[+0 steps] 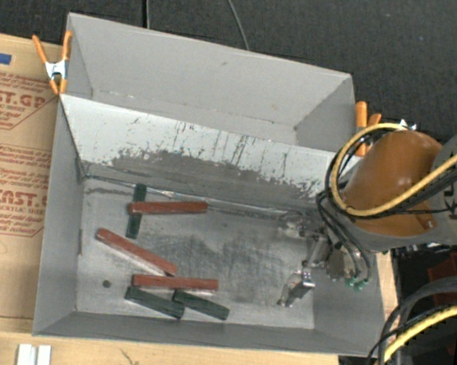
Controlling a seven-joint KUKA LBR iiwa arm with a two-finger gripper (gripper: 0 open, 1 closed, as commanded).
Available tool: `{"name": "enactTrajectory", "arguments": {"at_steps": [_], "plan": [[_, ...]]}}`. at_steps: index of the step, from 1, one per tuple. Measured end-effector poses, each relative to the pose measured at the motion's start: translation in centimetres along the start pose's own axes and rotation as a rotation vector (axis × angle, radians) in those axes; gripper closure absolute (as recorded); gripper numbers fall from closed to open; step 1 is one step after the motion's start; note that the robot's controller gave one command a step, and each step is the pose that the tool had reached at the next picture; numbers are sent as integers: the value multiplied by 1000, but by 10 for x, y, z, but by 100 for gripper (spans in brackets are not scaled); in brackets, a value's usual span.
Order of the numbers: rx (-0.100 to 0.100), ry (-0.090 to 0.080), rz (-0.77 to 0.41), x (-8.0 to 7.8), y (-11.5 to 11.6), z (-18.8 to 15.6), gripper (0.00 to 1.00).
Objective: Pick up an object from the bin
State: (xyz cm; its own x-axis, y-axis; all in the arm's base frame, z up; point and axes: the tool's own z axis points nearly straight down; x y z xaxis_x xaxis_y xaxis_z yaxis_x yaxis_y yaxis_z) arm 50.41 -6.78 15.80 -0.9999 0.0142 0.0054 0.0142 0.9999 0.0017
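Red-brown bar [175, 282] nearest me looks stiff, light — I'd pinch mid-length, across its width; my gripper's [296, 288] opening, cannot tell.

Grey metal bin [235, 251], floor scuffed. Lying on its left half: three red-brown bars [168, 207] and three dark green bars [201, 305], several touching.

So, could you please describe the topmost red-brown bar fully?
The red-brown bar is a long, thin, flat stick, matte, perhaps wood or plastic. It lies flat, almost level, on the bin floor, upper left, near the back wall. Its left end crosses over a dark green bar; nothing else touches it.
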Motion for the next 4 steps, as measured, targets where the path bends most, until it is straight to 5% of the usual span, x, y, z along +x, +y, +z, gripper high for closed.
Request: {"name": "enactTrajectory", "arguments": {"at_steps": [1,2,3,4], "plan": [[3,-13,-117,10,37,43,0],[1,-4,-128,20,96,80,100],[2,-4,-128,20,96,80,100],[2,-7,-138,12,87,-88,100]]}}
